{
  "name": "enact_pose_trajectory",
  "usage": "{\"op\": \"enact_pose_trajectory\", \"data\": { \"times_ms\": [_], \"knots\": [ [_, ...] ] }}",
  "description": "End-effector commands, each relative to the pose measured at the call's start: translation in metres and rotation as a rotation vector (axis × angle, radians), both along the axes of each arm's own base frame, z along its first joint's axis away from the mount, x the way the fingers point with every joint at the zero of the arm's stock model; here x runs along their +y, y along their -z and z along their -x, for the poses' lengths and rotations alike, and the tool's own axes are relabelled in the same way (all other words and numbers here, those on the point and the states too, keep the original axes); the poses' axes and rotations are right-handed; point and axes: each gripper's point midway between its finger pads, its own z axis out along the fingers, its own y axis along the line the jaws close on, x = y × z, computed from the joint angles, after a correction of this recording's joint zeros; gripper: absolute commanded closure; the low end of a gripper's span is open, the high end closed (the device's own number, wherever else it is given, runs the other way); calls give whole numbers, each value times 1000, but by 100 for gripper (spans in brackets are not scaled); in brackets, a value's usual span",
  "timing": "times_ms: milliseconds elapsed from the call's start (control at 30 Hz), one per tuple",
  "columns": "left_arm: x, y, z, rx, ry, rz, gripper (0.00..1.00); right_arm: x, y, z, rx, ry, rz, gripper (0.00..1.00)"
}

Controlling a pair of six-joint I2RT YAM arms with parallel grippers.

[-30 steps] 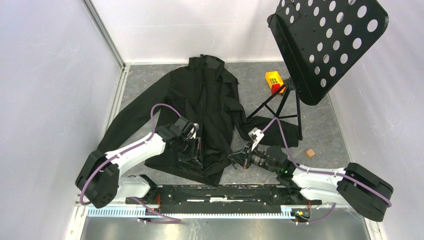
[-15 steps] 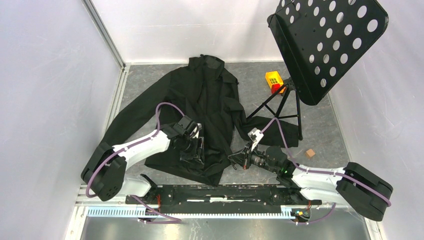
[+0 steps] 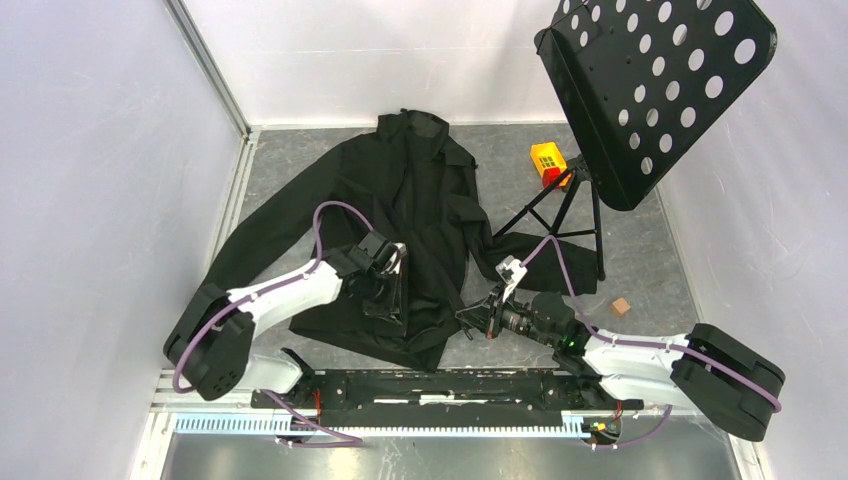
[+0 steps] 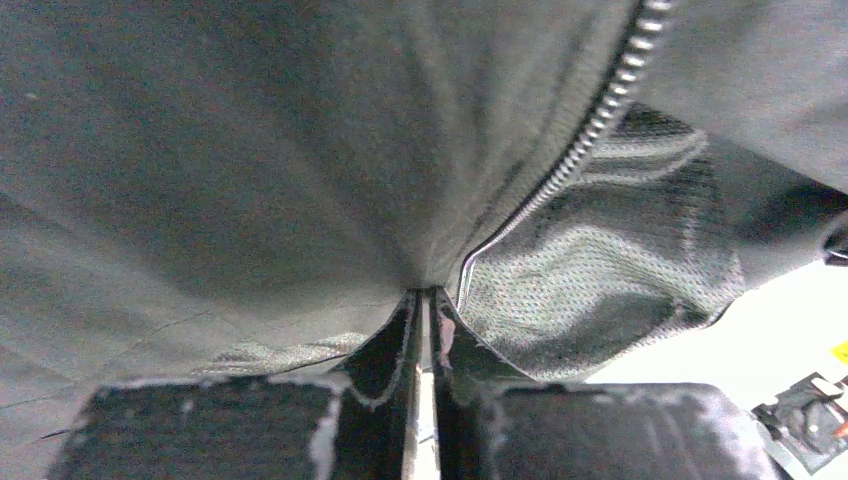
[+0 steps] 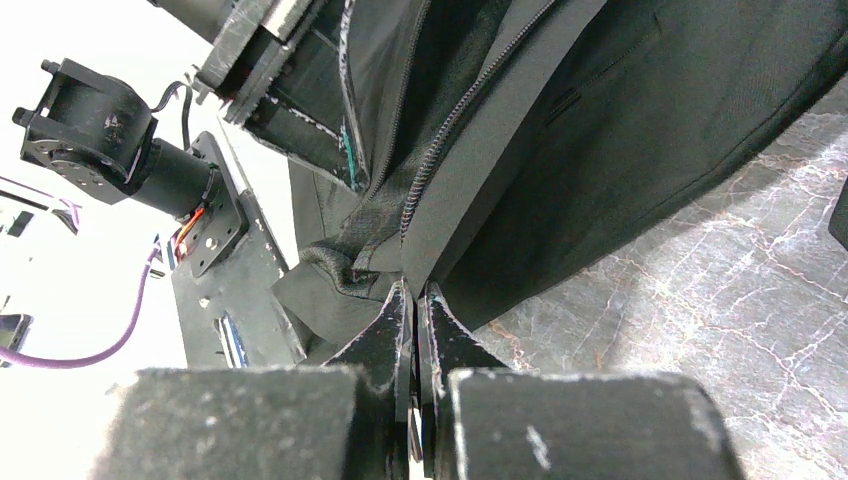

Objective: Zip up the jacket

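While the jacket [image 3: 400,200] lies flat on the grey table [image 3: 650,270], collar far and hem near, just left of centre, which step do we enter? — Ito

Pre-zip set-up, in my judgement. Low down, the zipper teeth [image 4: 590,130] stand apart from the other front edge, with mesh lining [image 4: 610,270] showing beside them, so the front is open there. Slider: not found in any view. — Ruiz

Grippers? — Ito

Fingers of the left gripper [image 3: 392,300] are closed to a slit on a fold of the jacket front, just left of the teeth; the left wrist view shows cloth drawn into the tips. Those of the right gripper [image 3: 472,322] are pinched just as narrow on the near hem edge, right of the opening; in the right wrist view the tooth line runs down toward its tips. Both hold jacket, nothing else. — Ruiz

Next move? — Ito

Judgement only: the two lower zipper ends need bringing together and seating, with one arm holding the hem taut, before any pull toward the collar. Slider must be located first; black on black makes that hard. — Ruiz

Surroundings? — Ito

Black perforated music stand [image 3: 655,90] far right; one tripod leg touches or crosses the right sleeve, cannot tell which. Yellow-and-red block [image 3: 547,160] by its foot. Small brown cube [image 3: 621,306] at right, well apart from the jacket. — Ruiz
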Motion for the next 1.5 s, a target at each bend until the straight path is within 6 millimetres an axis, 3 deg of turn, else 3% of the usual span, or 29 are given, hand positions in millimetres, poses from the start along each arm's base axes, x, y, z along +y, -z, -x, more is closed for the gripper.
{"op": "enact_pose_trajectory", "data": {
  "times_ms": [0,100,233,300,400,600,700,833,1067,1233,1467],
  "knots": [
    [-5,-19,-15,-120,-5,52,92,2,-12,0,-21,-7,-45,100],
    [-7,-24,-16,-128,-16,67,89,5,-16,0,-22,-16,-57,100],
    [-7,-22,-13,-105,7,49,60,5,-15,-1,-21,-11,-58,100],
    [-6,-21,-12,-108,12,32,50,5,-14,0,-18,-10,-56,100],
    [-4,-16,-13,-106,20,3,44,5,-15,1,-14,-15,-66,100],
    [-6,1,-16,-103,25,-37,42,7,-15,2,-8,-23,-72,100],
    [0,6,-20,-117,18,-75,47,7,-15,2,-7,-24,-72,100],
    [4,7,-24,-143,6,-97,65,7,-15,2,-7,-22,-74,100],
    [2,-9,-31,-202,-20,-63,87,9,-19,3,6,-30,-94,100],
    [-5,-41,-32,-258,-14,24,92,18,-25,-4,61,-8,-111,100],
    [-25,-100,-28,-339,-23,264,98,40,-66,-28,62,41,-254,100]
  ]
}}
